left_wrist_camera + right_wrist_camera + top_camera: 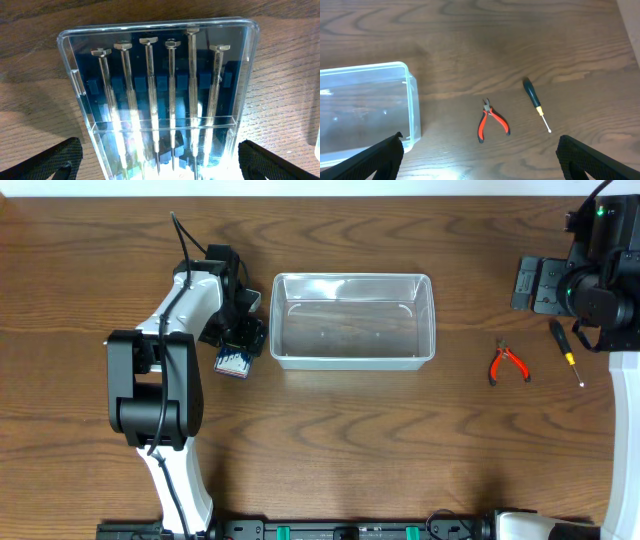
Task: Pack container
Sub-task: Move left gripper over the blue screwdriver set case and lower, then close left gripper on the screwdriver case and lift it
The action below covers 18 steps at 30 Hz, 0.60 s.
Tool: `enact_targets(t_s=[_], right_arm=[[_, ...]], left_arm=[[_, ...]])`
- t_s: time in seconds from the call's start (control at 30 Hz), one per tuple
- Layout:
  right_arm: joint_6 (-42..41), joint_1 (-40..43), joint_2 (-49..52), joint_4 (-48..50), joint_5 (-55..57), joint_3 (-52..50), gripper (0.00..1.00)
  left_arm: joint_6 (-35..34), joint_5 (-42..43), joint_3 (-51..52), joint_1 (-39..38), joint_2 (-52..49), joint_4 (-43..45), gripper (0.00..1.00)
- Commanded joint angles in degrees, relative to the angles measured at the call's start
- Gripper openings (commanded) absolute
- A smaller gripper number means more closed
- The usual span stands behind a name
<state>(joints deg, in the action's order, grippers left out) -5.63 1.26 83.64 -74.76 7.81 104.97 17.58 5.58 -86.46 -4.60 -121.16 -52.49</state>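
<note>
Overhead: the container sits mid-bench, a bit toward the far edge. The left gripper hangs over a small case just off the container's left end. The right gripper is up by the far right corner, with pliers and a screwdriver nearby toward the right edge.

Left wrist: its fingers are spread wide either side of the case, gripping nothing.

Right wrist: those fingers are also wide apart, holding nothing, with the pliers and screwdriver on the bench below.
</note>
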Motion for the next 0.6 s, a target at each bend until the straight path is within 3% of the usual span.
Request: enact_targets(t_s=[0.0,0.57], right_arm=[[0.55,0.22,0.11,-0.02,0.98,0.22,0.99],[0.55,0.22,0.11,-0.04,0.98,0.22,0.99]], left_arm=[[-0.74,-0.79,0.74,0.17,-0.44,-0.24,0.98],[-0.92,-2.97,3.63,0.17,-0.7,2.27,0.95]])
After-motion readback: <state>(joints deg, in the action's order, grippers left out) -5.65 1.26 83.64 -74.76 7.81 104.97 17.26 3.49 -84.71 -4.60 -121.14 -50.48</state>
